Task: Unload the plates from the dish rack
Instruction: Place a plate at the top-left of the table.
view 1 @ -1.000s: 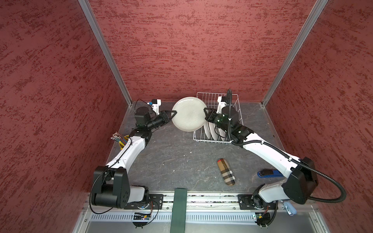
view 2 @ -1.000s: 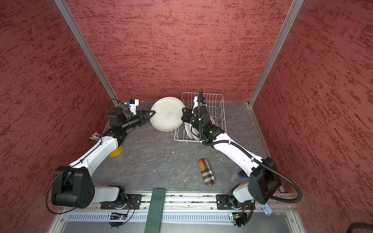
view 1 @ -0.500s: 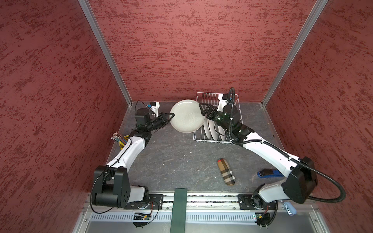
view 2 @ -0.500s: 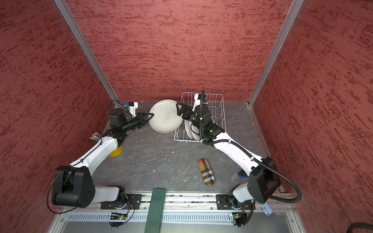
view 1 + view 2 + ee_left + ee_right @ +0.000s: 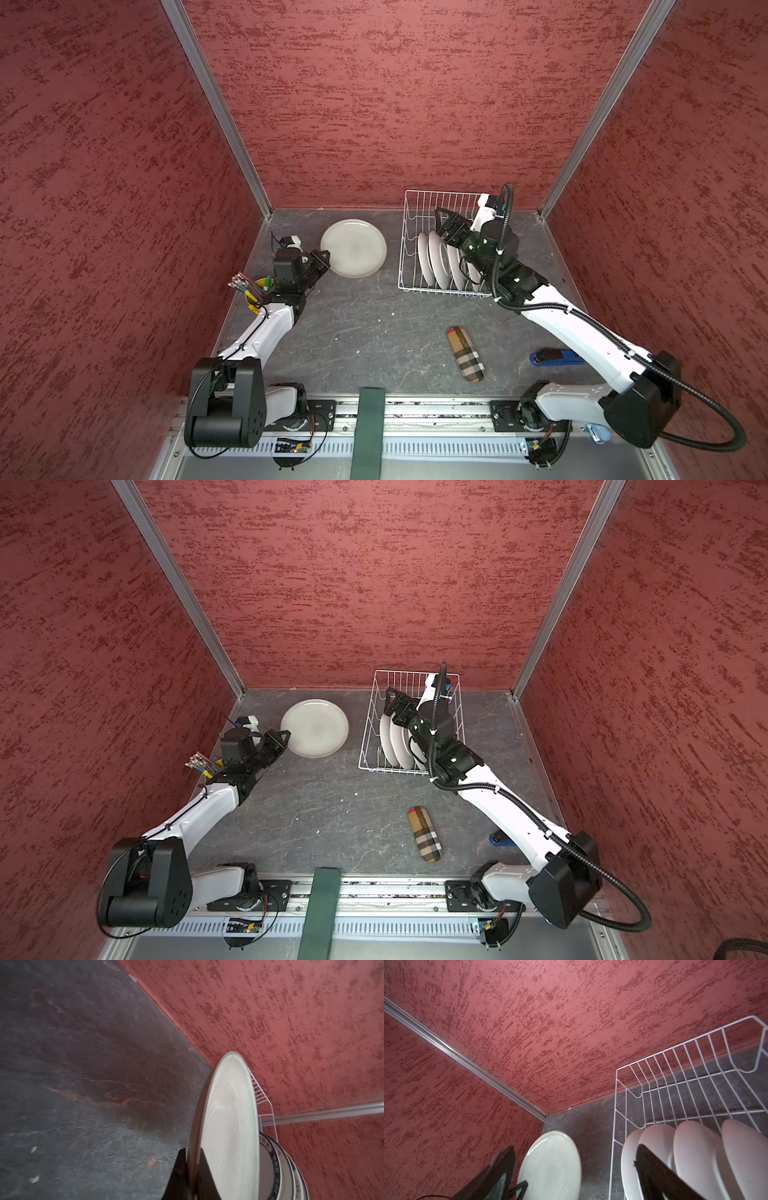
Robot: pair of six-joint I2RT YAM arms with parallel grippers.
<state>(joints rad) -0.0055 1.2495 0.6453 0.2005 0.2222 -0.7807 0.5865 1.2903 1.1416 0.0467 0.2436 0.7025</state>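
A grey-beige plate (image 5: 353, 248) (image 5: 314, 728) with fine white stripes lies nearly flat, low over the table left of the dish rack (image 5: 409, 249) (image 5: 368, 737). My left gripper (image 5: 323, 259) (image 5: 284, 737) is shut on that plate's near-left rim. In the left wrist view the plate's edge (image 5: 228, 1122) runs between the fingers of the left gripper (image 5: 192, 1159). Several white plates (image 5: 436, 262) (image 5: 395, 742) (image 5: 691, 1147) stand on edge in the rack. My right gripper (image 5: 446, 224) (image 5: 397, 706) (image 5: 575, 1147) hangs open and empty over the rack's left end.
A plaid glasses case (image 5: 465, 353) lies at the front centre-right, with a blue stapler (image 5: 555, 357) further right by the right arm. A yellow cup of pens (image 5: 253, 286) stands by the left wall. A green strap (image 5: 368, 432) crosses the front rail.
My right gripper let go of the grey-beige plate and drew back over the rack. The left gripper carried the plate leftward and down, tipping it from upright to nearly flat.
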